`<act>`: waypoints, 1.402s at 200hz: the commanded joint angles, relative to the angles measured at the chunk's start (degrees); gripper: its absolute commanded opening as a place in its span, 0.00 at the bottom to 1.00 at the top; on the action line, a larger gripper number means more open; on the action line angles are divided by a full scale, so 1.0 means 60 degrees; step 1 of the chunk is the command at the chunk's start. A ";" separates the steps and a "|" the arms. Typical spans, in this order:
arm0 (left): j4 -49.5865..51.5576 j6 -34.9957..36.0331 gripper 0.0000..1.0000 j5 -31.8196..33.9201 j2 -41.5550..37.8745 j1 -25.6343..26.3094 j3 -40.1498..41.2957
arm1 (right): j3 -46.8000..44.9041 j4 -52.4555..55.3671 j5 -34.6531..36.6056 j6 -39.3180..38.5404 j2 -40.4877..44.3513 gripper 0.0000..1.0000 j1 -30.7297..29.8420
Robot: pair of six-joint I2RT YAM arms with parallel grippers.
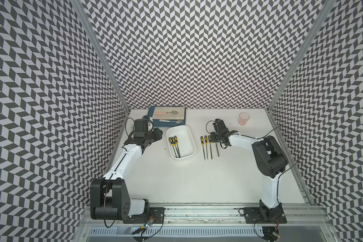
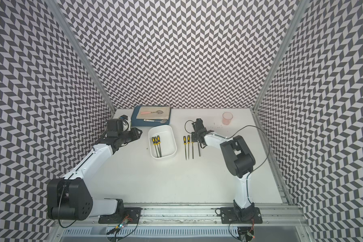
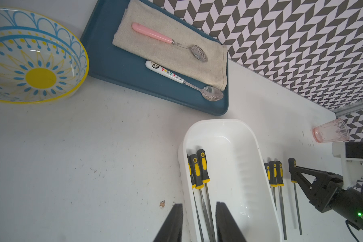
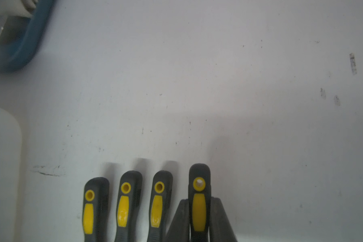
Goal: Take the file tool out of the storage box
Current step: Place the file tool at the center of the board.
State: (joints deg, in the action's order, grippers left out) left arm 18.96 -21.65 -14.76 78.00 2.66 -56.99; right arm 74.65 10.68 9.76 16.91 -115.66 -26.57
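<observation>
The right gripper (image 4: 200, 204) pinches a fourth file (image 4: 199, 184) by its handle, low in the wrist view, just beside three laid-out files (image 4: 125, 209); roughly halfway, since three more files (image 1: 175, 144) lie in the storage box (image 1: 183, 136), mid-frame; left gripper (image 3: 199, 203) slightly parted, empty

The storage box (image 3: 218, 120) is smooth, glossy white plastic. The files (image 3: 201, 167) inside have matt black-and-yellow handles and dull metal shafts. The far cloth (image 3: 155, 52) looks coarsely woven, the table (image 3: 92, 157) matt and scuffed.
</observation>
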 commanded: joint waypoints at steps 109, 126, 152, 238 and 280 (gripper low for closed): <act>0.0175 0.0184 0.32 -0.0045 0.0120 0.0058 -0.0096 | 0.0068 -0.0451 0.0001 -0.0078 -0.0340 0.01 -0.0149; 0.0180 0.0181 0.32 -0.0036 0.0103 0.0069 -0.0096 | 0.0008 -0.0471 0.0001 -0.0078 -0.0343 0.01 -0.0158; 0.0180 0.0184 0.32 -0.0034 0.0093 0.0060 -0.0096 | -0.0023 -0.0501 0.0001 -0.0078 -0.0339 0.01 -0.0168; 0.0180 0.0199 0.32 -0.0031 0.0075 0.0067 -0.0111 | 0.0113 -0.0324 0.0001 -0.0078 -0.0475 0.01 -0.0158; 0.0172 0.0195 0.32 -0.0058 0.0094 0.0069 -0.0119 | 0.0122 -0.0348 0.0001 -0.0078 -0.0456 0.01 -0.0158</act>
State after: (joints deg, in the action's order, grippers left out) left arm 19.33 -21.23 -14.76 78.02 2.66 -56.99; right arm 74.63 10.20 9.61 16.91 -117.47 -27.24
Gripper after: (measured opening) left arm 0.320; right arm 0.157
